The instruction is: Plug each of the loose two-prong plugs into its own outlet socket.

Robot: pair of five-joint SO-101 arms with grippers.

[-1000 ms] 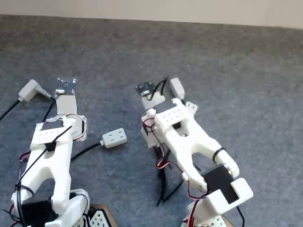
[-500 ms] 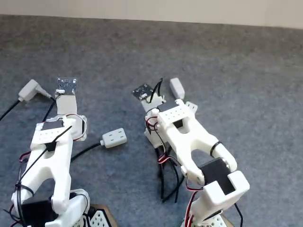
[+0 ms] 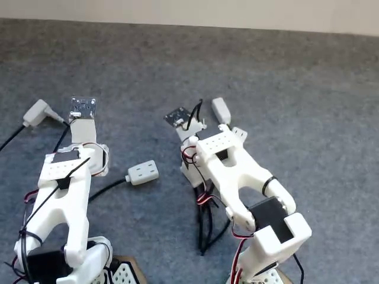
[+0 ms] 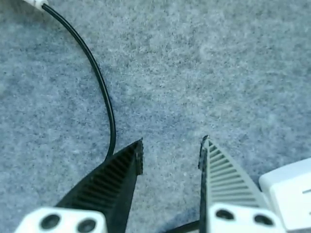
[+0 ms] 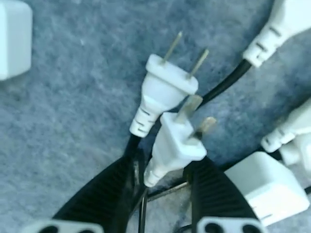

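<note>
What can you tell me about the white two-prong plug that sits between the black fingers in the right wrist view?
This white plastic-looking two-prong plug has a flattened body, two flat brass-coloured prongs and a ribbed sleeve at its cable end. It sits tilted between the black fingers of the right gripper, which are still partly open around that ribbed end. Its prongs overlap a second white plug beyond it; whether they touch is unclear.
</note>
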